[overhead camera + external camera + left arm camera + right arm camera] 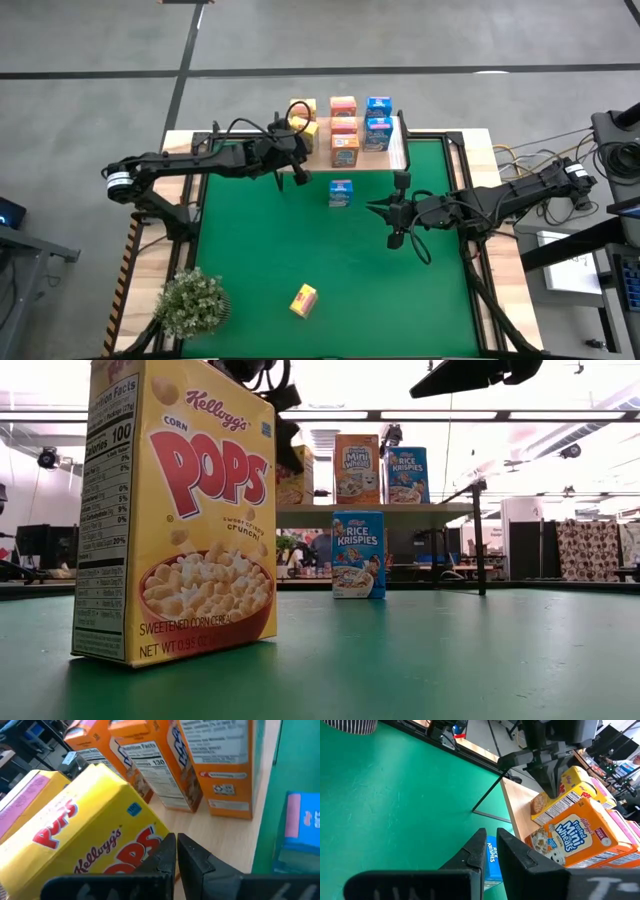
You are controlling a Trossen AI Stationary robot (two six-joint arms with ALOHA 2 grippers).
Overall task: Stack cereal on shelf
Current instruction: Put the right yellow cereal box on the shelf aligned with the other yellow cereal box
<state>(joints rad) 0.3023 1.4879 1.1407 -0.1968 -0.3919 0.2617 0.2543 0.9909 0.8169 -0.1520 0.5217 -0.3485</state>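
The light-wood shelf (395,152) stands at the mat's far edge. On it are orange cereal boxes (344,128), blue ones (378,120) and yellow ones at its left end (303,108). My left gripper (305,140) is shut at a tilted yellow Pops box (95,835) on the shelf's left end. One blue box (340,193) stands on the green mat before the shelf. A yellow box (303,299) stands near the mat's near edge. My right gripper (375,207) hovers shut, holding nothing, right of the blue box on the mat. My left gripper has its shut fingertips (553,790) against the tilted yellow box's lower corner, slanting down from the table's left. The box sits askew on the shelf beside an orange box (575,835). Nothing is between the fingers.
A bushy potted plant (190,300) stands at the mat's near left corner. The shelf's thin black legs (487,795) rise from the mat. Open green mat (260,240) lies between the shelf and the near yellow box.
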